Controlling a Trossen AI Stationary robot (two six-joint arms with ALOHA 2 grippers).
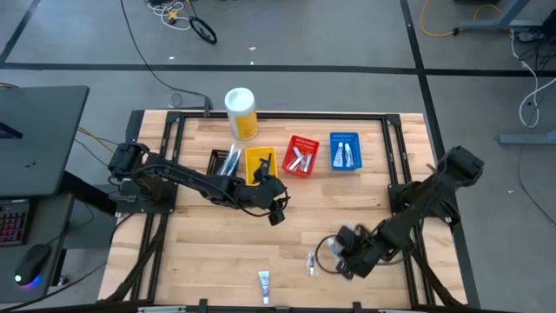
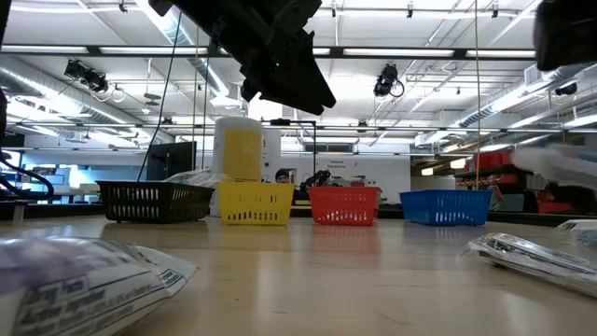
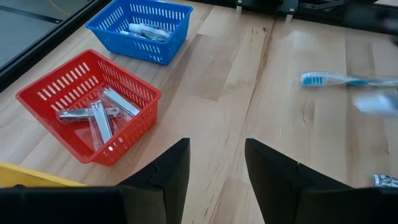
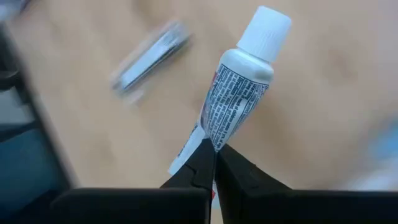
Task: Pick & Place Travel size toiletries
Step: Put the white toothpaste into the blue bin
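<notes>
My right gripper is shut on a small white tube with a white cap, over the table's near right part. My left gripper is open and empty, above the table's middle, near the red basket. Another small tube lies flat at the near edge. A silver item lies beside my right gripper. A wrapped toothbrush lies on the wood. My right gripper pinches the tube between its two fingertips, close to the flat crimped end. The tube's body and cap stick out beyond the fingers, tilted. The crimped end pokes out to one side of the fingers.
At the far side stand a black basket, a yellow basket, the red basket with silver items and a blue basket with tubes. A yellow white-lidded canister stands behind them. Wrapped packets lie close to the low camera.
</notes>
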